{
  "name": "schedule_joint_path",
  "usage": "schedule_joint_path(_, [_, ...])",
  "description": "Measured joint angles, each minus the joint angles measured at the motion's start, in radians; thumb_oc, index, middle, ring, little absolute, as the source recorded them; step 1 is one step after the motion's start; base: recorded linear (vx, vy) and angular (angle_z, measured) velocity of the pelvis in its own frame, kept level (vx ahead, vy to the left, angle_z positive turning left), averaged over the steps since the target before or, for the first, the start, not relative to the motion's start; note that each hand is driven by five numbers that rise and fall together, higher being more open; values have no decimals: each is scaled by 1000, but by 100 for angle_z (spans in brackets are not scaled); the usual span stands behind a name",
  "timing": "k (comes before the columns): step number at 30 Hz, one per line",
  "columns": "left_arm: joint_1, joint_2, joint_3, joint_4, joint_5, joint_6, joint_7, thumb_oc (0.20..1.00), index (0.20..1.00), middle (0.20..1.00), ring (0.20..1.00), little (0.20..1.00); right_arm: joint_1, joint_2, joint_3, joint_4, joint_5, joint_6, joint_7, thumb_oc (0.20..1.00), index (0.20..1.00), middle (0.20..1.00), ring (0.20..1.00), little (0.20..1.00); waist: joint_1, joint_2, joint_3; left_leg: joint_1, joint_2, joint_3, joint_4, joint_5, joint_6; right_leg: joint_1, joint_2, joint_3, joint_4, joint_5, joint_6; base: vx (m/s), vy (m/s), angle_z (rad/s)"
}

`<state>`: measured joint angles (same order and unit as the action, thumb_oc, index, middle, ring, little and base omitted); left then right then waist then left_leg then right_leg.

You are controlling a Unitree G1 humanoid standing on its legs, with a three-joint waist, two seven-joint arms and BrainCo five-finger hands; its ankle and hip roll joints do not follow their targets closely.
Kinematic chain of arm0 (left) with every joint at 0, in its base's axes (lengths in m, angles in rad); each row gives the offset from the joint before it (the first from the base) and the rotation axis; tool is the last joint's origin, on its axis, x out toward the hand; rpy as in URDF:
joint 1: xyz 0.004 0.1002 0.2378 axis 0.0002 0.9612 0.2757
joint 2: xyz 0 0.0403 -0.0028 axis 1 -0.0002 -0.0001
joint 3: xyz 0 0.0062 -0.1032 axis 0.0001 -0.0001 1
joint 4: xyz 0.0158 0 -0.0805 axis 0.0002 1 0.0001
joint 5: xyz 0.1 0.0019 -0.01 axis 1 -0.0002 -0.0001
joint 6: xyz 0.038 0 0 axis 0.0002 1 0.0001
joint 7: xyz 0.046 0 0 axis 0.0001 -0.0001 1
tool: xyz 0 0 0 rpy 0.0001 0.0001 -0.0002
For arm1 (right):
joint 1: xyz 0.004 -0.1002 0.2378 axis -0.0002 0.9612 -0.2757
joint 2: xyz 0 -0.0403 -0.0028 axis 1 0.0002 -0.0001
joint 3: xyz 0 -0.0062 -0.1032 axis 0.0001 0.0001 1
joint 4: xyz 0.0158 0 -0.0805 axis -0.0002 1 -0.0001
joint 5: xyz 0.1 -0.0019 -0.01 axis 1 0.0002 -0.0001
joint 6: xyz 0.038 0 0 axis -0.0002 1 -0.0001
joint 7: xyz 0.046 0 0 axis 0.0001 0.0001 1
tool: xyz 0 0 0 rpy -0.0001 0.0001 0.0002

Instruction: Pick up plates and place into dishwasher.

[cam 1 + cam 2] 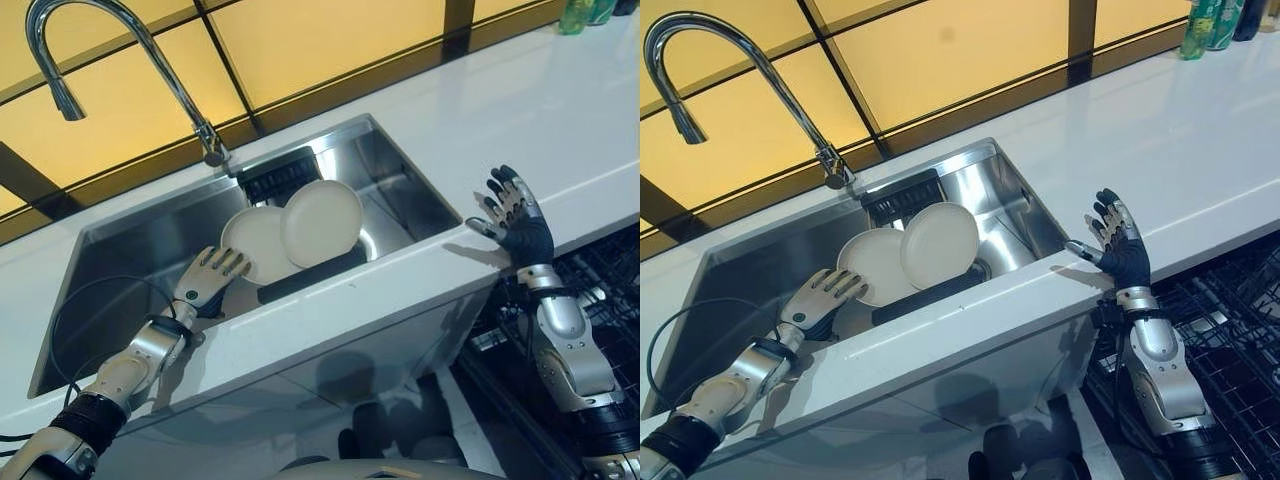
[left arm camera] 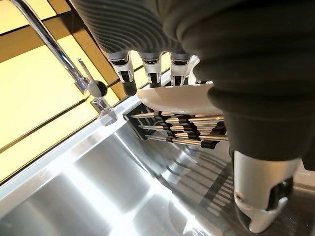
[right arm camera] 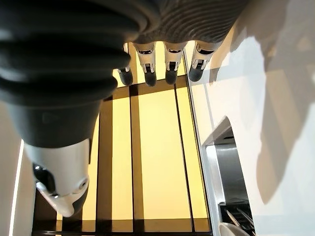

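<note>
Left hand (image 1: 208, 277) reaching with relaxed fingers to cream plates (image 1: 320, 222) at frame centre in steel sink (image 1: 120, 270), right hand (image 1: 518, 222) hovering splayed wide at right over white counter (image 1: 480, 110)

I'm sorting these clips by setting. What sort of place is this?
Most likely a home kitchen: a steel sink under a curved tap, two plates propped in it, and a dishwasher rack pulled out below the white counter.

Brushed steel sink (image 1: 150, 250) — matt plates (image 1: 320, 222)
</note>
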<state>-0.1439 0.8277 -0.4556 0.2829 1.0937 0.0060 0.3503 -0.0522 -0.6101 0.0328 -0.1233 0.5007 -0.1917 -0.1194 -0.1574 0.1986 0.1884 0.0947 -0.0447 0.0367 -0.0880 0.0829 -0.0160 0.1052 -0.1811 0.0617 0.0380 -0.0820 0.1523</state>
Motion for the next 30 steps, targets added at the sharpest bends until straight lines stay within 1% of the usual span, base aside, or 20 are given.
schedule_joint_path(3, [-19,-29,-4,22,32,35,15,1000,1000,1000,1000,1000,0,-9,-3,-12,0,1,4,1000,1000,1000,1000,1000,-5,10,4,1,-2,5,0,0,0,-2,-1,7,1,1,2,26,48,-5])
schedule_joint_path(5, [-25,-44,-10,30,32,59,26,1000,1000,1000,1000,1000,-3,-13,-4,-17,0,2,13,1000,1000,1000,1000,1000,-20,16,8,1,-4,7,0,1,1,-5,-3,8,5,1,2,37,56,-1])
schedule_joint_path(8, [-38,-75,-22,55,35,99,44,1000,1000,1000,1000,1000,-4,-29,-10,-29,-1,7,24,1000,1000,1000,1000,1000,-23,26,12,2,-9,8,0,1,2,-7,-9,10,12,-2,6,47,43,0])
schedule_joint_path(10, [-46,-92,-26,60,37,123,75,1000,1000,1000,1000,1000,-2,-31,-22,-29,-9,22,28,1000,1000,1000,1000,1000,-24,28,12,6,-13,9,0,1,1,-7,-14,11,17,-5,10,38,23,-4])
schedule_joint_path(13, [-57,-110,-26,65,43,140,120,1000,1000,1000,1000,1000,-1,-31,-29,-29,-11,29,30,1000,1000,1000,1000,1000,-25,28,13,10,-18,12,0,0,0,-14,-19,17,33,-12,14,28,14,-2])
schedule_joint_path(17, [-57,-112,-26,64,72,156,166,1000,1000,1000,1000,1000,18,-31,-63,-35,-18,36,54,1000,1000,1000,1000,1000,-25,30,14,16,-22,15,0,-4,-1,-20,-27,25,50,-20,17,34,14,-5])
schedule_joint_path(21, [-57,-117,-26,64,73,159,172,1000,1000,1000,1000,1000,21,-31,-82,-46,-18,40,73,1000,1000,1000,1000,1000,-31,36,20,15,-28,18,0,-4,0,-35,-30,33,77,-32,19,28,7,-2])
schedule_joint_path(23, [-56,-119,-26,64,74,159,172,1000,1000,1000,1000,1000,22,-30,-87,-52,-20,43,83,1000,1000,1000,1000,1000,-46,37,21,15,-29,17,0,-2,3,-40,-31,34,90,-39,20,44,11,3])
schedule_joint_path(24, [-56,-119,-25,64,75,159,170,586,586,586,586,586,22,-30,-87,-54,-23,45,89,1000,1000,1000,1000,1000,-46,37,21,16,-30,17,0,0,5,-42,-31,34,99,-45,21,44,15,5])
schedule_joint_path(25, [-56,-121,-25,64,81,158,167,300,300,300,300,300,26,-30,-88,-57,-27,46,91,1000,1000,1000,1000,1000,-47,37,21,18,-30,17,0,0,6,-44,-31,34,105,-49,19,38,15,3])
schedule_joint_path(26, [-55,-125,-25,64,99,157,160,200,200,200,200,200,36,-30,-96,-64,-29,47,94,1000,1000,1000,1000,1000,-48,37,20,19,-30,17,0,-1,7,-43,-31,34,106,-51,20,0,0,0])
schedule_joint_path(30, [-55,-129,-26,64,114,146,126,200,200,200,200,200,45,-29,-103,-70,-31,53,98,1000,1000,1000,1000,1000,-49,38,21,24,-31,15,0,0,9,-46,-31,34,123,-60,20,0,0,0])
